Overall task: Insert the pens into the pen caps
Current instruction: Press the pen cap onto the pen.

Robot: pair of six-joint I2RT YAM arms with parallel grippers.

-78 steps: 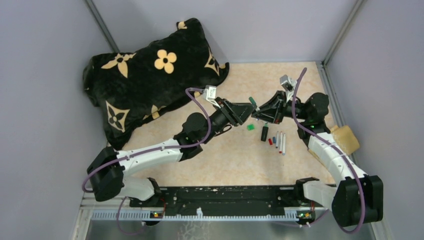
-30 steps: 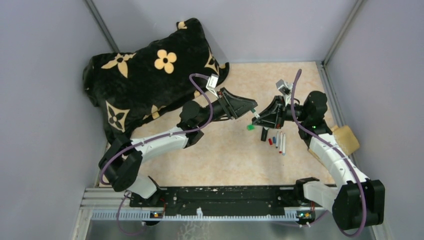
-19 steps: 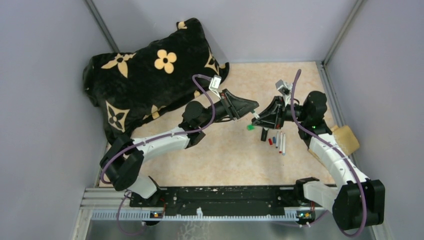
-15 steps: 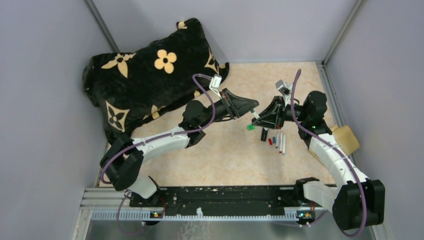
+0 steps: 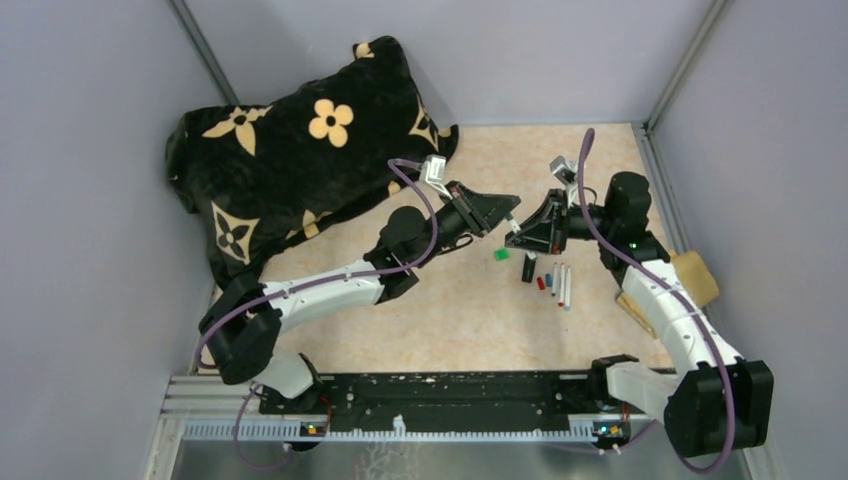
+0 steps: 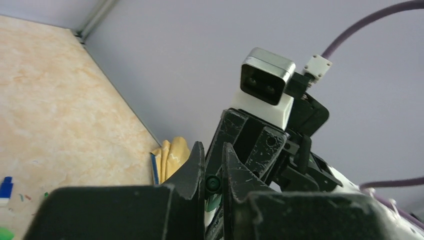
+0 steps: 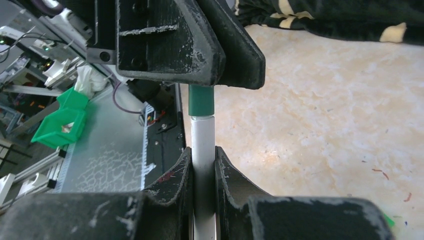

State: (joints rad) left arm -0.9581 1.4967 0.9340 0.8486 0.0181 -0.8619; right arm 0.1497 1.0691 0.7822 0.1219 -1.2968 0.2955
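Right gripper [image 7: 202,152] pinches a white plastic pen barrel [image 7: 202,132]. Facing it, the left gripper [image 6: 213,152] is clamped on a dark green plastic cap [image 7: 201,100] that meets the barrel's tip. We judge this pen mid-capping, and we can't confirm it is seated. Remaining: thick black pen [image 5: 528,267], thin white pens [image 5: 563,285] and bright green cap [image 5: 500,254], all loose just near-side of the right gripper. Tan marbled bench [image 5: 450,320], lilac walls [image 5: 90,200], black flower-print cushion [image 5: 300,150] beyond the left gripper.

Left gripper [image 6: 213,156] now around cap [image 7: 201,100]
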